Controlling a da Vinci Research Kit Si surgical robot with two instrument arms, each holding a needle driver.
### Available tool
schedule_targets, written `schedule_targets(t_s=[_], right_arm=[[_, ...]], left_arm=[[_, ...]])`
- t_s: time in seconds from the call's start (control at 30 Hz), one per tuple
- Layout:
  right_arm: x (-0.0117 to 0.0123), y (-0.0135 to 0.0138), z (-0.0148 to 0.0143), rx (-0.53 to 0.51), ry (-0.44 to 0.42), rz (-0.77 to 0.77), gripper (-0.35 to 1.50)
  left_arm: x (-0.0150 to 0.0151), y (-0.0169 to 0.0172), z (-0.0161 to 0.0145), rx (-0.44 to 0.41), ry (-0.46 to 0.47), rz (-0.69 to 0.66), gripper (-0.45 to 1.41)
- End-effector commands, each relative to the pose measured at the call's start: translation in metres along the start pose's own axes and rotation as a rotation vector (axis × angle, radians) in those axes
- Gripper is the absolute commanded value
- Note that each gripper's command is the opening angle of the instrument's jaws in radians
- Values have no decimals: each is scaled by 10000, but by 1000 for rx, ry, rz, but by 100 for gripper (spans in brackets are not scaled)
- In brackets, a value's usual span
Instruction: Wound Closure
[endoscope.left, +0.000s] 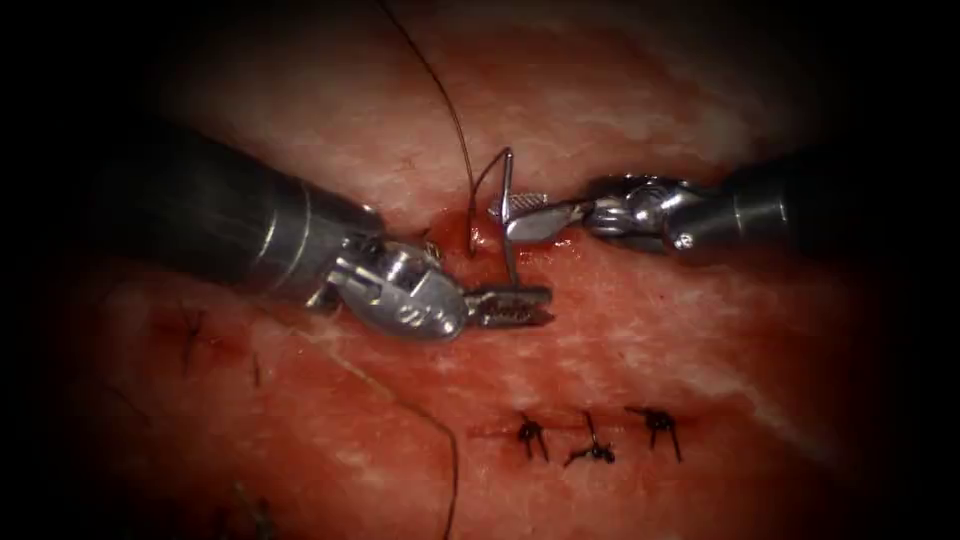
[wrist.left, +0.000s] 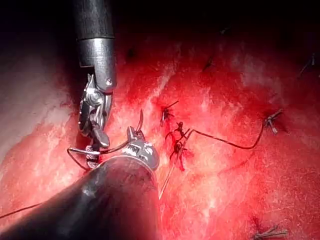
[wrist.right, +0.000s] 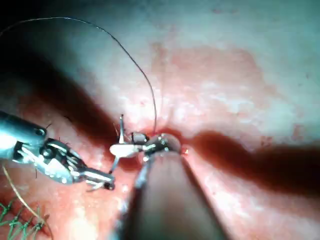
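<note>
Three tied stitches (endoscope.left: 592, 437), two grippers, left gripper holding one needle (endoscope.left: 508, 215)

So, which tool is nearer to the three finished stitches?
Left. The left tool lies just above the three finished stitches; its jaws look shut. The right tool is farther up, open around the needle.
</note>
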Motion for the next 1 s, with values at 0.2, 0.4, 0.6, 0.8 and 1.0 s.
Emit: schedule_targets(t_s=[0.2, 0.4, 0.6, 0.8, 1.0], right_arm=[[-4, -2, 11, 17, 16, 6, 66], [-5, -6, 17, 28, 17, 8, 56], [-7, -5, 18, 40, 2, 8, 16], [-9, -4, 18, 47, -9, 6, -35], [-11, -4, 19, 68, -33, -42, -35]], left_arm=[[-6, 12, 10, -2, -3, 12, -45], [-8, 13, 11, -5, -4, 14, -45], [-6, 12, 10, -5, -4, 12, -45], [-2, 11, 9, -5, -4, 10, -45], [1, 7, 8, -6, -2, 6, 26]])
